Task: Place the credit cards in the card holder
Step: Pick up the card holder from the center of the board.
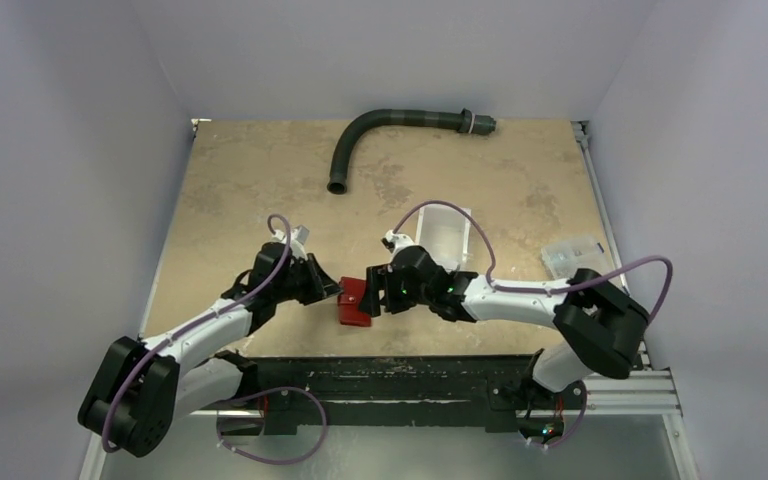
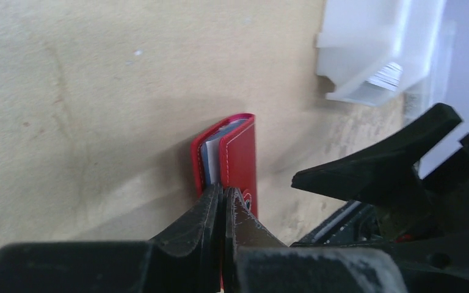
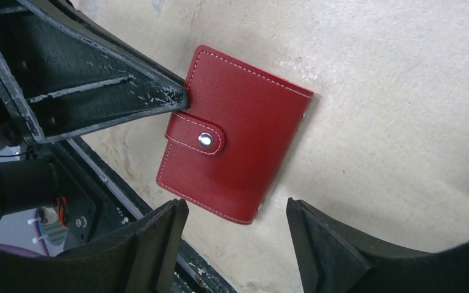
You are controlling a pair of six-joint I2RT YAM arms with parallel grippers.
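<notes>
You had the card holder (image 1: 355,303) tilted up close to the near edge of the worktop (image 1: 260,180), about midway along it, with both arms drawn in on it. It was folded shut, and its snap tab (image 3: 198,137) was fastened across the cover.

Your left gripper (image 2: 223,195) was closed, fingertips pressed together right at the wallet's edge beside the tab. From its own wrist view it seemed to nip the edge of the cover, though how much leather sat between the pads was hard to tell. Your right gripper (image 3: 237,210) stood open and empty, its 2 fingers hanging just above the opposite end of the wallet without touching it.

By my reading, you were at the start of the job. Pale sleeve edges showed between the covers in the left wrist view, but I could not tell whether any credit cards sat in them. No loose card was recognisable anywhere. The white bin (image 1: 445,235) lay just beyond the right gripper, and the clear box (image 1: 572,255) sat at the right edge; what either held was not readable.

What remained for you, then: undo the snap, spread the wallet, fetch each card and slide it into a sleeve.
</notes>
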